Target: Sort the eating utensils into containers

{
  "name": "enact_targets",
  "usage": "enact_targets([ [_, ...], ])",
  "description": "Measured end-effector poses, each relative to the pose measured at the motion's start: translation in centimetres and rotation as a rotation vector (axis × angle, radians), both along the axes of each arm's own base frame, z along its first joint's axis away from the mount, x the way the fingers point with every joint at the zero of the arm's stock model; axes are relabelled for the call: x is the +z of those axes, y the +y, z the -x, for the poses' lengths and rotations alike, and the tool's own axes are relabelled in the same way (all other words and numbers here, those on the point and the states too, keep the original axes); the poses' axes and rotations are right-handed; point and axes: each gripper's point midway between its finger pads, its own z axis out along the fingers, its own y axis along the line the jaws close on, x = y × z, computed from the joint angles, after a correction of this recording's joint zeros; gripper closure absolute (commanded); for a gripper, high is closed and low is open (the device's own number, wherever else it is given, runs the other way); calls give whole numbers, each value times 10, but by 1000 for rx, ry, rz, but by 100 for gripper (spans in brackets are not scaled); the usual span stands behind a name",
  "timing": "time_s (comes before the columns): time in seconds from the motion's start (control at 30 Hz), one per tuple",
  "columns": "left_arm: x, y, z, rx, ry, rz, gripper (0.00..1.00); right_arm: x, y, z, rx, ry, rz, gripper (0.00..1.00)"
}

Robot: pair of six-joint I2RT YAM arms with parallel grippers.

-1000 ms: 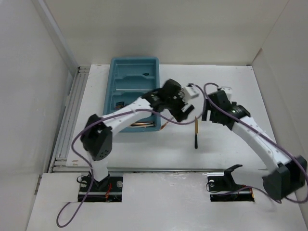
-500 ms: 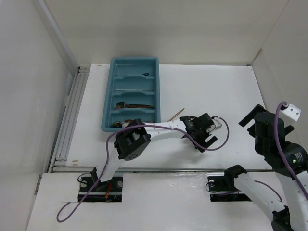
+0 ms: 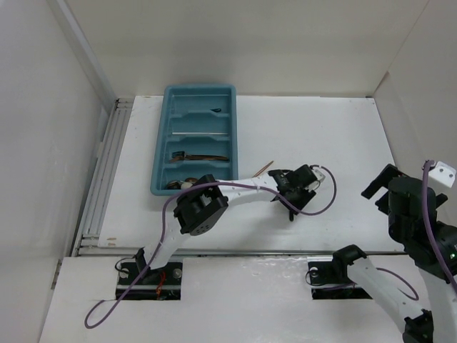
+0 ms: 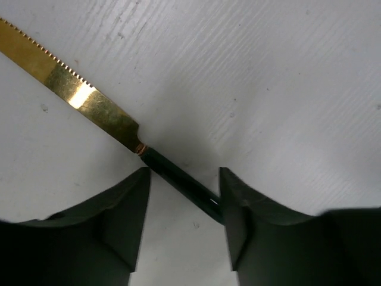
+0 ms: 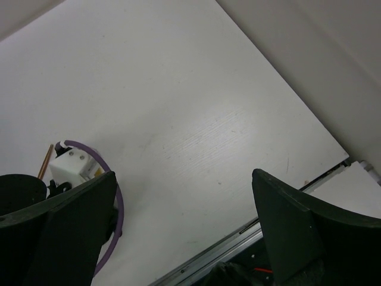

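A gold knife with a serrated blade [image 4: 83,98] and a dark green handle [image 4: 178,179] lies flat on the white table. My left gripper [image 4: 184,173] stands low over it, jaws apart on either side of the handle. The handle touches the right finger [image 4: 238,202], and a gap remains at the left finger. From above, the left gripper [image 3: 290,202] is right of the teal tray [image 3: 160,153], which holds a copper fork [image 3: 203,157] and a thin silver chopstick [image 3: 200,133]. A copper stick [image 3: 265,168] lies beside the tray. My right gripper [image 5: 184,179] hangs open and empty, high at the right.
An aluminium rail [image 3: 100,179] runs along the table's left edge, and another rail [image 5: 238,253] along the front. White walls close in the back and both sides. A purple cable [image 3: 318,207] loops beside the left wrist.
My left arm swung from beside the tray down over the knife, and its jaws have narrowed around the handle. My right arm drew back from the table's middle to the right side.
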Motion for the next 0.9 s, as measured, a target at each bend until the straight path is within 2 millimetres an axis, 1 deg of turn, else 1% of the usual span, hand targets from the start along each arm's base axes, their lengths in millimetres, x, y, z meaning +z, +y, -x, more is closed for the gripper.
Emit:
enact_targets([
  [0.03, 0, -1, 1, -1, 5, 4, 80, 0, 0, 1, 2, 0, 2, 0],
  [0.07, -1, -1, 2, 4, 14, 8, 91, 1, -1, 2, 6, 4, 6, 0],
  [0.1, -1, -2, 2, 4, 21, 12, 100, 1, -1, 3, 9, 6, 9, 0],
  [0.27, -1, -5, 3, 1, 44, 31, 100, 14, -4, 4, 13, -6, 28, 0],
  [0.37, 1, -5, -2, -2, 49, 36, 100, 20, -4, 2, 13, -9, 43, 0],
  [0.43, 5, -5, -12, -8, 37, 32, 100, 22, -4, -1, 14, -6, 52, 0],
  [0.53, 21, -6, -37, -26, -18, 54, 100, 26, -1, -8, 23, -16, 61, 0],
  [0.63, 54, -3, -79, -43, -159, 98, 100, 30, 6, -21, 53, -49, 60, 1],
  [0.7, 90, 8, -113, -39, -282, 130, 100, 32, 13, -31, 85, -73, 56, 3],
  [0.73, 114, 16, -134, -28, -358, 152, 100, 33, 17, -37, 102, -88, 53, 3],
  [0.8, 168, 40, -180, 13, -520, 199, 100, 35, 25, -49, 135, -108, 54, 3],
  [0.83, 195, 58, -204, 46, -605, 218, 100, 37, 29, -56, 149, -119, 55, 3],
  [0.9, 246, 104, -255, 120, -782, 229, 100, 41, 37, -72, 178, -135, 69, 3],
])
